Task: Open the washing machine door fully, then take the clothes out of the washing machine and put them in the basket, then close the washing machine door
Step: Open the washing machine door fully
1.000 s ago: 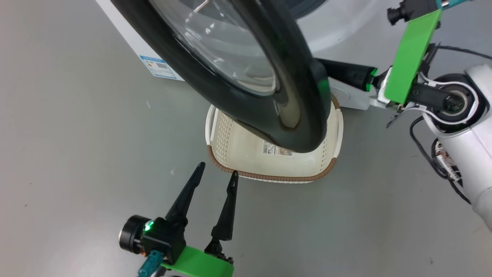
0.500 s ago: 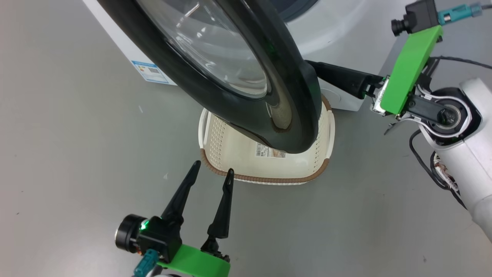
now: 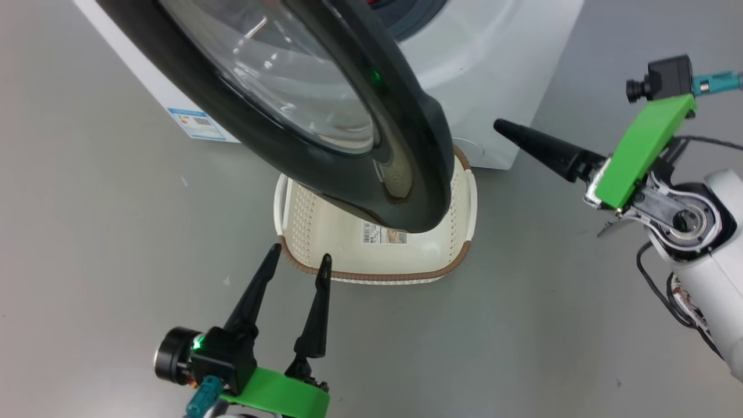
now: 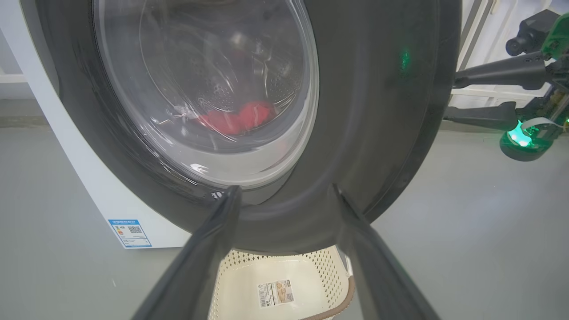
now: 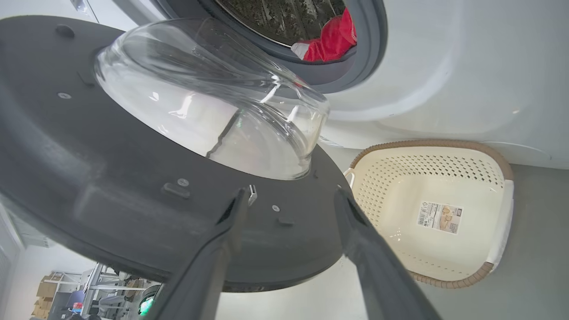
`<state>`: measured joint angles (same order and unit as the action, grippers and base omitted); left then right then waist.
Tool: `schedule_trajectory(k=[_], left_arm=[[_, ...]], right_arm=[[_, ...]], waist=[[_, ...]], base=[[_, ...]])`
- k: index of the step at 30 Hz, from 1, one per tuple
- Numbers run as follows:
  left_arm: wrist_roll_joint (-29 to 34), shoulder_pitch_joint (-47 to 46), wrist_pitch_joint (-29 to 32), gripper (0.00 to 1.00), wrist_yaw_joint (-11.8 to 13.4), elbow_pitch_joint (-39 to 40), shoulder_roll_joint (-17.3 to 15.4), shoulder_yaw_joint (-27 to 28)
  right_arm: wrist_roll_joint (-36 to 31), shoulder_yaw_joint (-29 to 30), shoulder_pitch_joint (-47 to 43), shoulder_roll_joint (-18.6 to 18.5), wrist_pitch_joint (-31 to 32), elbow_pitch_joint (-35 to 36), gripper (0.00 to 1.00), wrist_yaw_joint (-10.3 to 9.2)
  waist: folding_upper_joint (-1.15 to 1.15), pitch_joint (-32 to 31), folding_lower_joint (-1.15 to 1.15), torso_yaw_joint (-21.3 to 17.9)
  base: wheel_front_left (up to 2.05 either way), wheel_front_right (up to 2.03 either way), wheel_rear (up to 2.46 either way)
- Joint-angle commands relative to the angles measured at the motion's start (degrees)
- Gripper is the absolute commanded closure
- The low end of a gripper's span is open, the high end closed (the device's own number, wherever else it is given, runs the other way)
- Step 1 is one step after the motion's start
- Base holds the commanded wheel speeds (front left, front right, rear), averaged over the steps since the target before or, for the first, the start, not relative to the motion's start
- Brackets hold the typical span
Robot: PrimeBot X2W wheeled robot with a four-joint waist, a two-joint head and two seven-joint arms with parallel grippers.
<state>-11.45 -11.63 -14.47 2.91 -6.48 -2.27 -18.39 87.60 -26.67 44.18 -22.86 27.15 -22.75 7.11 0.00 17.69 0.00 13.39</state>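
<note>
Closest to you in the head view, at 7 o'clock, your left gripper (image 3: 301,252) hovers over the grey floor (image 3: 116,261) with its fingers spread and nothing between them; the tips sit just short of the basket's brown rim. At 3 o'clock the right arm reaches in. In the right wrist view your right gripper (image 5: 291,194) has its two fingers apart and empty, pointing at the inner face of the washing machine door (image 3: 406,116). From the head view its tip stands clear of the door's edge.

The basket (image 3: 371,276) rests on the floor at 6 o'clock from centre. It holds no clothes, and the paper sticker (image 3: 384,234) on its bottom is exposed. The door is swung outward and hangs above the basket, its black rim covering the basket's far end. Behind it, from 11 to 1 o'clock, stands the washing machine (image 3: 482,75), with a blue label (image 3: 196,123) low on its front. The clothes (image 5: 331,40) lie inside the drum, red fabric at the lip of the opening.
</note>
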Motion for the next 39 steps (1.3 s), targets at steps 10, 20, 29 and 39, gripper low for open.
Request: schedule_trajectory(k=[10, 20, 29, 39], left_arm=[[1.09, 0.28, -0.52, 0.0, -1.02, 1.43, -0.61, 4.01], [1.35, 1.03, -0.52, 0.0, -1.05, 1.35, -0.61, 5.6], [1.48, 1.79, -0.52, 0.0, -0.97, 1.28, -0.61, 6.46], [1.89, 2.45, -0.52, 0.0, -1.26, 0.91, -0.61, 7.22]], right_arm=[[-2.56, 0.34, -8.03, -4.0, -7.96, 4.42, 0.0, 0.37], [-7.68, -3.76, -14.88, -7.35, -18.22, 4.99, 0.0, 0.37], [-10.25, -7.24, -19.03, -8.96, -27.52, 2.35, 0.0, 0.37], [-13.28, -11.28, -20.91, -10.07, -39.08, -0.42, 0.0, 0.37]], waist=[[0.0, 0.47, 0.0, -2.1], [0.0, 0.01, 0.0, -3.45], [0.0, -0.64, 0.0, -4.37], [0.0, -1.24, 0.0, -5.05]], base=[[0.0, 0.0, 0.0], [0.0, 0.0, 0.0], [0.0, 0.0, 0.0], [0.0, 0.0, 0.0]])
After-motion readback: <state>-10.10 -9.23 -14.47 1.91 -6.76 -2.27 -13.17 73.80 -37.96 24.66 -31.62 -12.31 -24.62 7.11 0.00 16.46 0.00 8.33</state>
